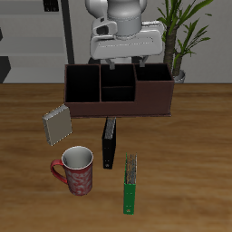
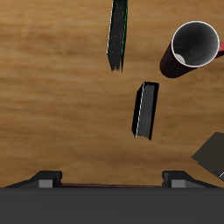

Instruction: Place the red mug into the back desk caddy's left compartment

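Observation:
The red mug (image 1: 77, 172) stands upright near the table's front edge, handle toward the table's side; it also shows in the wrist view (image 2: 192, 48), pale grey inside. The dark maroon desk caddy (image 1: 118, 109) stands at the back of the table. Its undivided end section (image 1: 82, 84) is dark inside and holds nothing I can see. My gripper (image 1: 124, 65) hangs above the caddy's split middle section, far from the mug. In the wrist view the gripper (image 2: 114, 182) has its fingers (image 2: 48, 179) wide apart, open and empty.
A black book stands upright between caddy and mug, also in the wrist view (image 2: 145, 109). A green book (image 1: 131, 184) lies beside the mug. A grey notebook (image 1: 57, 125) lies nearer the caddy. A potted plant (image 1: 186, 36) stands behind the caddy.

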Motion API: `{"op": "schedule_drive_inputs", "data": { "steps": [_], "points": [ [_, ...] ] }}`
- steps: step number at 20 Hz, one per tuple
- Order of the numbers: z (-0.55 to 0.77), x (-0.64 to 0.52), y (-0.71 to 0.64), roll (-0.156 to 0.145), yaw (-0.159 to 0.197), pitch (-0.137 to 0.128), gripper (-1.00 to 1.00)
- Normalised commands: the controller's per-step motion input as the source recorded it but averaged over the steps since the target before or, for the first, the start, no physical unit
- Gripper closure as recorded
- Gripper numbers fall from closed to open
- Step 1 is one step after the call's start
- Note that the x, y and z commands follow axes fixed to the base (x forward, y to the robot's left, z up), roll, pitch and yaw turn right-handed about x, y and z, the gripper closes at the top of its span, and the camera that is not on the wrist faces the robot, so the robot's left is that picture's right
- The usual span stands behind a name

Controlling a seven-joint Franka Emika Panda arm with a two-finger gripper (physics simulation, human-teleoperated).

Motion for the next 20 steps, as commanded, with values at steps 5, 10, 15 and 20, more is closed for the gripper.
{"op": "schedule_drive_inputs", "data": {
  "steps": [5,10,15,20],
  "points": [
    [0.08,0.17,0.03,-0.015,0.014,-0.014,-1.00],
    [0.10,0.38,-0.16,-0.051,-0.016,0.017,-1.00],
    [0.18,0.44,-0.39,-0.064,-0.014,-0.022,-1.00],
    [0.06,0.40,-0.43,-0.067,-0.002,-0.018,-1.00]
  ]
}}
